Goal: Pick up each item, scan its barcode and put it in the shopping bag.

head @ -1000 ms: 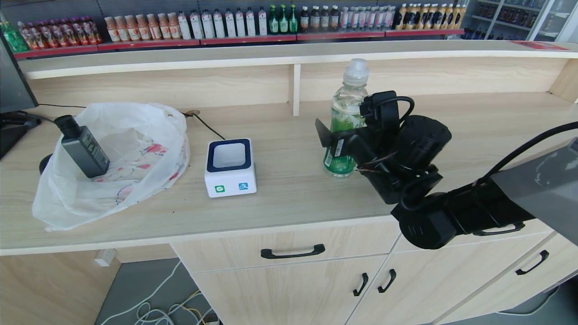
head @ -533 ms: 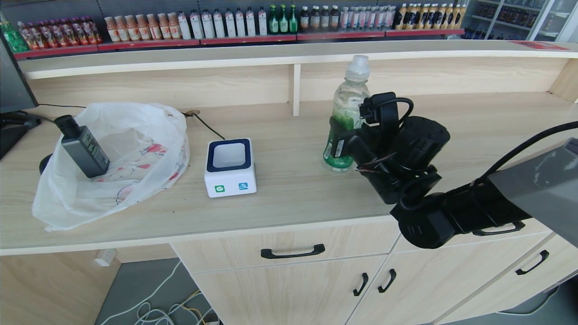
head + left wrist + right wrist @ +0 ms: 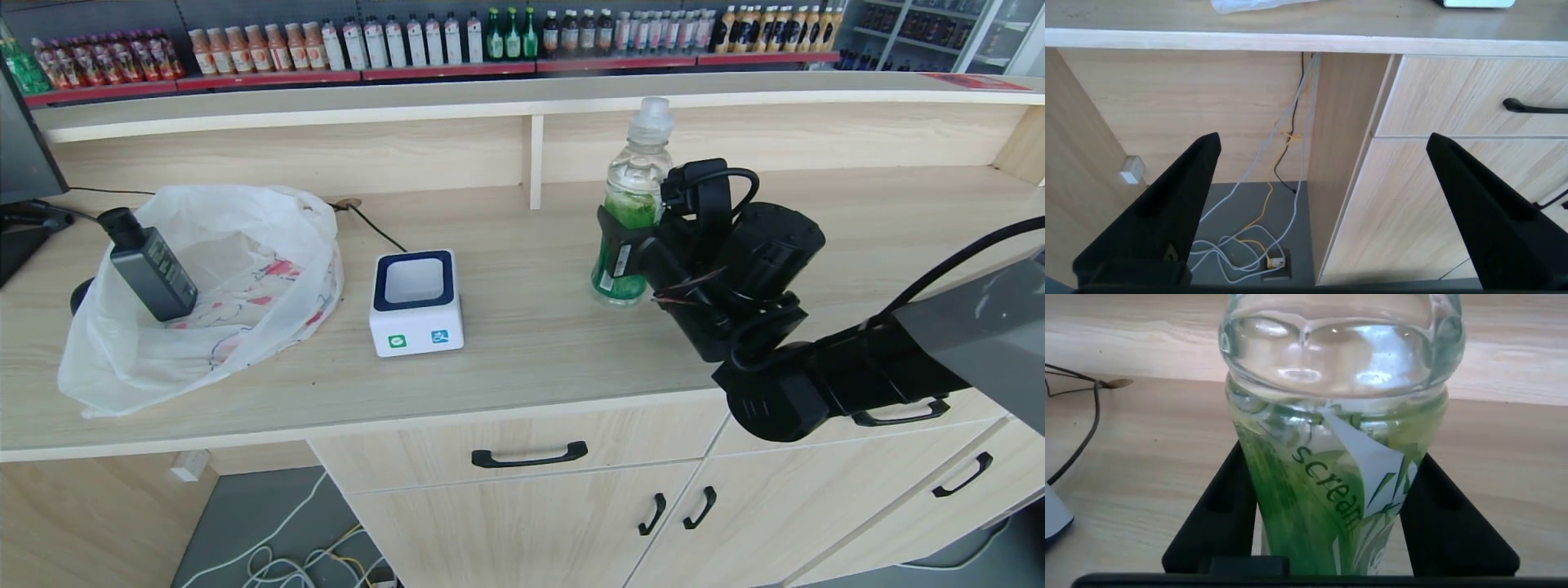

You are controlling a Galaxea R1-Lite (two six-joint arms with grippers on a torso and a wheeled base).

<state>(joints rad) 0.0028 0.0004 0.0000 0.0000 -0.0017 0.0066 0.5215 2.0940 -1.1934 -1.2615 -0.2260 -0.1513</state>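
A clear drink bottle with a green label and a white cap hangs upright just above the counter, right of centre. My right gripper is shut on the bottle at its label, with one black finger on each side. The white barcode scanner with a dark blue rim sits at the counter's middle. The white plastic shopping bag lies open at the left with a grey bottle leaning in it. My left gripper hangs open below the counter edge, facing the cupboard fronts.
A thin black cable runs from the back of the counter toward the scanner. A raised wooden ledge closes the counter's far side. A dark monitor stand sits at the far left. Loose cables lie on the floor.
My right gripper closed on the bottle and lifted it slightly off the counter, shifting it a little away from me. The bag, scanner and grey bottle stayed put.
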